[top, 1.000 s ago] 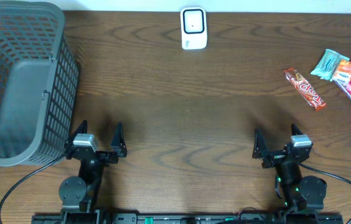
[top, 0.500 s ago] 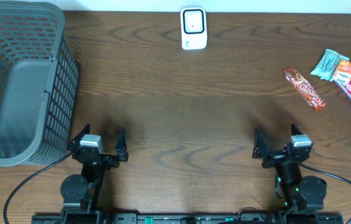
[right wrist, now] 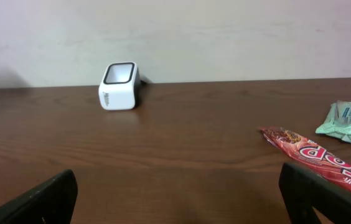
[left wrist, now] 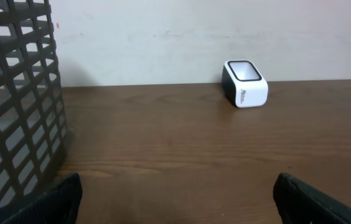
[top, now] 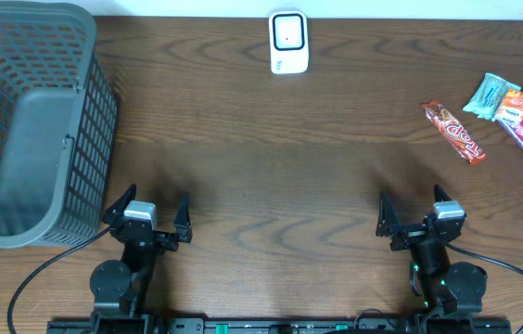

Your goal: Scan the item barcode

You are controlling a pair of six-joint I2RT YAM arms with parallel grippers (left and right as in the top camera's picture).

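Overhead, the left gripper [top: 154,208] and right gripper [top: 412,208] sit near the table's [top: 271,158] front edge, jaws spread wide, empty. The red candy bar [top: 453,133] lies far right beside snack packets [top: 514,107]. The left wrist view shows the white scanner [top: 288,42] beyond the grey basket [left wrist: 14,106]. In the right wrist view, the bar lies well right of the scanner.

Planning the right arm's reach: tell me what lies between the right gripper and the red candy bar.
Nothing: only bare brown table lies between the right gripper and the red candy bar, as the overhead and right wrist views show.
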